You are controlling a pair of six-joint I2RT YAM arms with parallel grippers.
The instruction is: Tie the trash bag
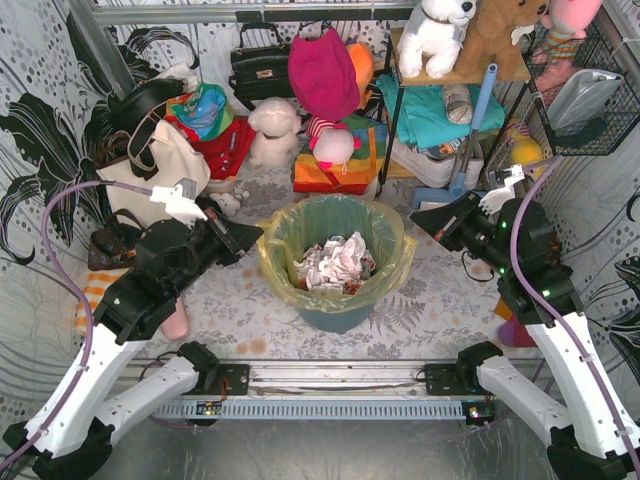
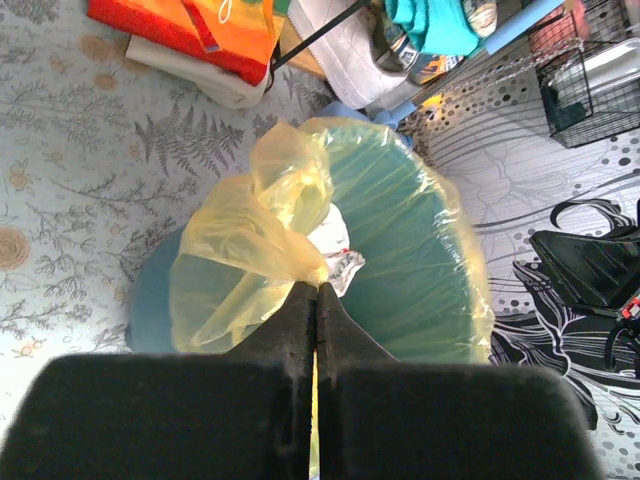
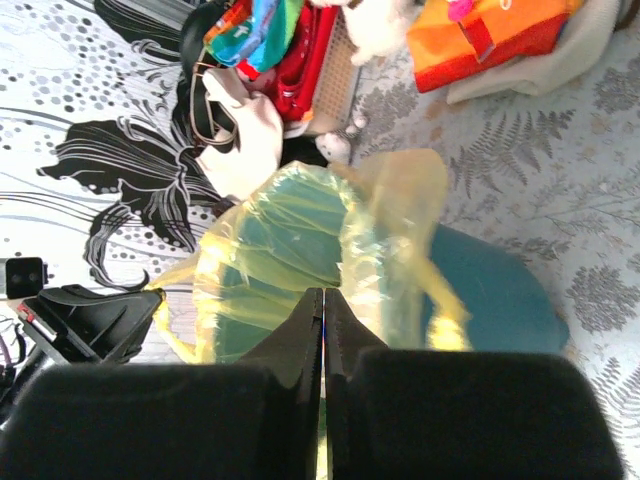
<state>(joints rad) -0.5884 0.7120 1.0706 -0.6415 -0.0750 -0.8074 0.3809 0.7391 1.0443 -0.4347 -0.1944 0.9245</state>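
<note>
The trash bag (image 1: 401, 262) is a thin yellow-green liner in the teal-blue bin (image 1: 335, 315) at the table's middle, with crumpled white paper (image 1: 336, 262) inside. My left gripper (image 1: 255, 236) is at the bag's left rim. In the left wrist view it (image 2: 316, 287) is shut on a gathered fold of the bag (image 2: 240, 270), with yellow film showing between the jaws. My right gripper (image 1: 417, 222) is at the bag's right rim. In the right wrist view it (image 3: 323, 293) is shut on nothing, just clear of the bag's film (image 3: 290, 240).
A cream tote bag (image 1: 165, 170) stands at the back left and a black handbag (image 1: 262, 65) behind it. Plush toys (image 1: 325, 90) and folded cloth crowd the back. A shelf (image 1: 440, 110) and a wire basket (image 1: 580, 90) are at the back right. A metal rail (image 1: 330, 380) runs along the near edge.
</note>
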